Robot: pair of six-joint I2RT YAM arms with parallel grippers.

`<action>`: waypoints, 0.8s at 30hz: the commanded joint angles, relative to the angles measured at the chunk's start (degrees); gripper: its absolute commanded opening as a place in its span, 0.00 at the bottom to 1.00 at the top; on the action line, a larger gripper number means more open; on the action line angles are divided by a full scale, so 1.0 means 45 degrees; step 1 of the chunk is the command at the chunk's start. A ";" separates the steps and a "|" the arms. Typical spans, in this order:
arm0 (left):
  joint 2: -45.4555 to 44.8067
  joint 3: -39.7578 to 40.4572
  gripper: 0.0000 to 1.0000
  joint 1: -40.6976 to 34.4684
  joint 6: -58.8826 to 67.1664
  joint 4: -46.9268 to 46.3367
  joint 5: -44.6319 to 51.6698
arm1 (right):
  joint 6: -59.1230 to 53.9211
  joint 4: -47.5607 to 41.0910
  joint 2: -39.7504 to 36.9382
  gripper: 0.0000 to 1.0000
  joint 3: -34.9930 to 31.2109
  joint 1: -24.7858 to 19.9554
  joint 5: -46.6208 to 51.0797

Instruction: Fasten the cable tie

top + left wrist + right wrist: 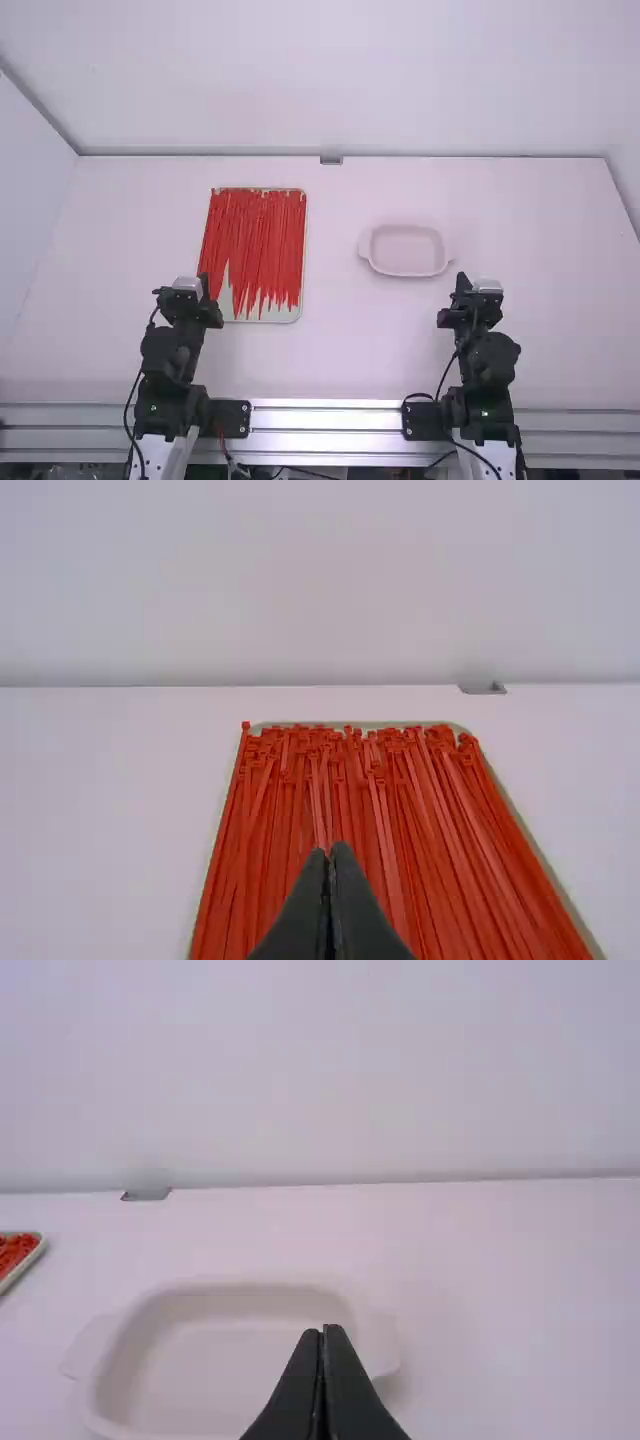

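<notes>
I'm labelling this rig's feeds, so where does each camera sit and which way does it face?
High view: fixed above and behind the bases, looking forward and down on the white table; left arm and right arm show.
Left wrist view: on the left wrist, facing the red cable ties; shut left claw at the bottom.
Right wrist view: on the right wrist, facing the white dish; shut right claw at the bottom.
Shared: both wrist views catch the grey bracket at the table's far edge.

Bright, even light lay over the white counter point(500, 200). Shadows were soft and pale, with a thin one at 6 o'clock under the dish point(404, 250).
</notes>
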 commanded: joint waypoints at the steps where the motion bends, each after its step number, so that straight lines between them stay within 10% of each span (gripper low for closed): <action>1: 0.0001 0.0001 0.00 0.0000 -0.0001 0.0001 0.0000 | -0.0004 0.0001 0.0001 0.00 0.0000 0.0000 -0.0010; 24: 0.3746 0.2813 0.22 0.0124 -0.0255 -0.1787 0.1470 | 0.1017 -0.0547 0.3658 0.22 0.1931 0.0449 -0.1040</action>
